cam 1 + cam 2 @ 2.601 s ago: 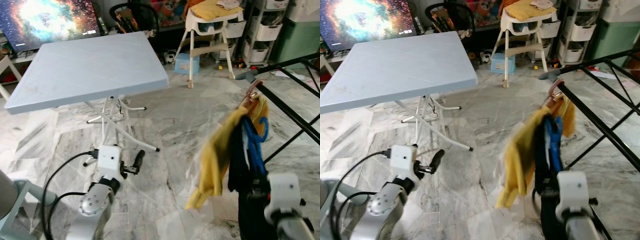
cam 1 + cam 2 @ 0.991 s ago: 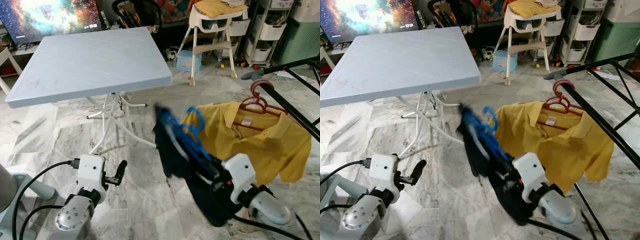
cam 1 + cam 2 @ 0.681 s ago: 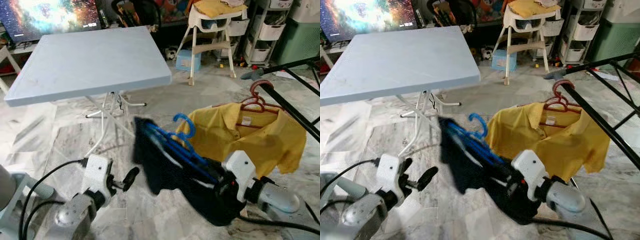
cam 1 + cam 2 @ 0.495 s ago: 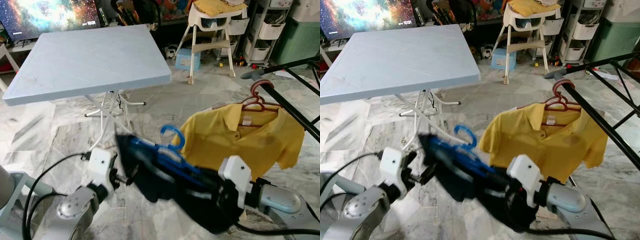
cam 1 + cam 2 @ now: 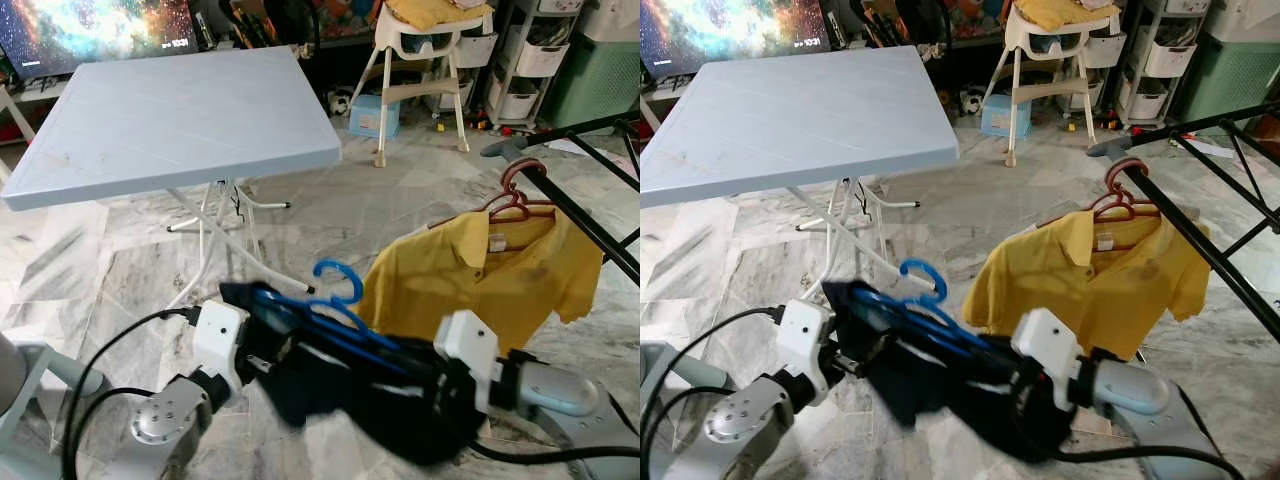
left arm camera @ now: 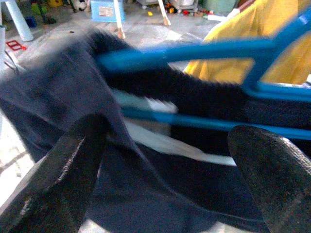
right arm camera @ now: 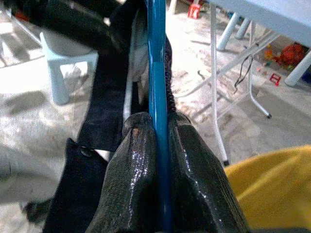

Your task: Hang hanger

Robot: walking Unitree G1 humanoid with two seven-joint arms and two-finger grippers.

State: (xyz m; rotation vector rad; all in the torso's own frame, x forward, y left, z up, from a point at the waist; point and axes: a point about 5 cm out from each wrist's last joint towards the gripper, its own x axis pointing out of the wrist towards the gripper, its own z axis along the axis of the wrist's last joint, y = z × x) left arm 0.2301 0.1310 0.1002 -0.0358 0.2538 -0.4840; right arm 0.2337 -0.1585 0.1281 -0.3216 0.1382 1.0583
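In the left eye view, the right gripper (image 5: 425, 375) is half hidden behind a dark garment (image 5: 340, 385), which is hanging on one blue hanger (image 5: 335, 310) low over the marble floor (image 5: 130, 270). The left gripper (image 5: 262, 362) is reaching into the garment's near edge, and its fingers are in front of the cloth. One yellow shirt (image 5: 480, 275) is hanging on a red hanger (image 5: 515, 190) from the black rack bar (image 5: 580, 215), well apart from the blue hanger. One grey table (image 5: 170, 120) is standing behind.

In the right eye view, the blue hanger's hook (image 5: 923, 275) is pointing up, free of any bar.

In the left wrist view, two blurred black fingers (image 6: 73, 155) are standing spread apart, with the dark cloth and blue hanger between them, not pinched.

In the right wrist view, two fingers (image 7: 138, 165) are clamping tightly on the blue hanger's bar.
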